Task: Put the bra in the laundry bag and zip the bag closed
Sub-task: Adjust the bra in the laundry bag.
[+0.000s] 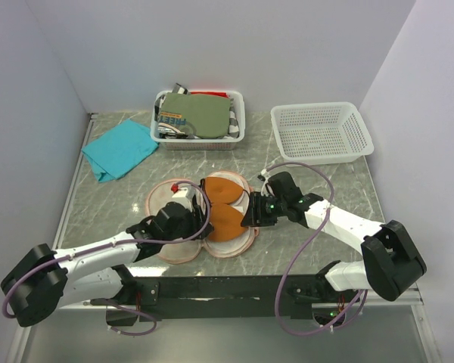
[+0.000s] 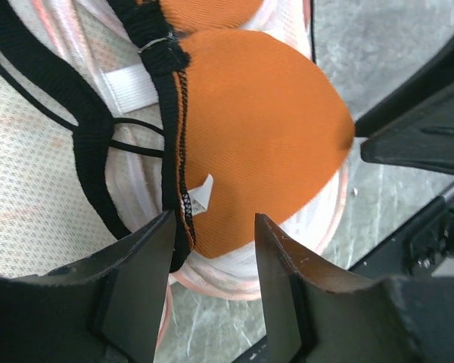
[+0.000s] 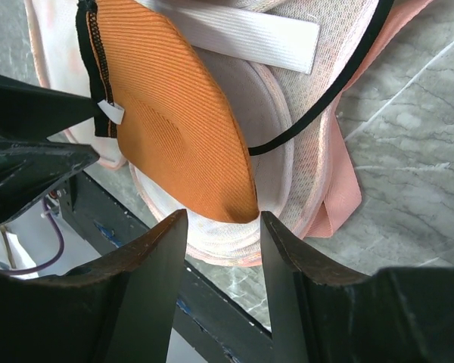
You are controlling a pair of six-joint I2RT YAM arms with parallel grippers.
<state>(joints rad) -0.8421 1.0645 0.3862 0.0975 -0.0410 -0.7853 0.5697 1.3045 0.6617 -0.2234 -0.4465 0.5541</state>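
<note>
Arms reach low from both sides over the open laundry bag point(image 1: 159, 203) at mid-table, where the bra point(image 1: 225, 218) lies inside. Left gripper point(image 2: 212, 223) and right gripper point(image 3: 223, 219) each straddle a cup's edge with fingers apart; whether either pinches it is unclear. From above, the wrists hide parts of the bag.

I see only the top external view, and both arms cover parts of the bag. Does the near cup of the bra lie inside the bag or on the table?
Observer: Inside. The left wrist view shows that cup of the bra resting in the white mesh shell of the laundry bag, with the rim visible around it.
Operator: Where is the strap?
Observer: A black strap lies across the bag's mesh lining beside the cup.
Operator: And the jaws?
Observer: Both pairs stand apart above the near rim; whether they touch it, I cannot tell.
</note>
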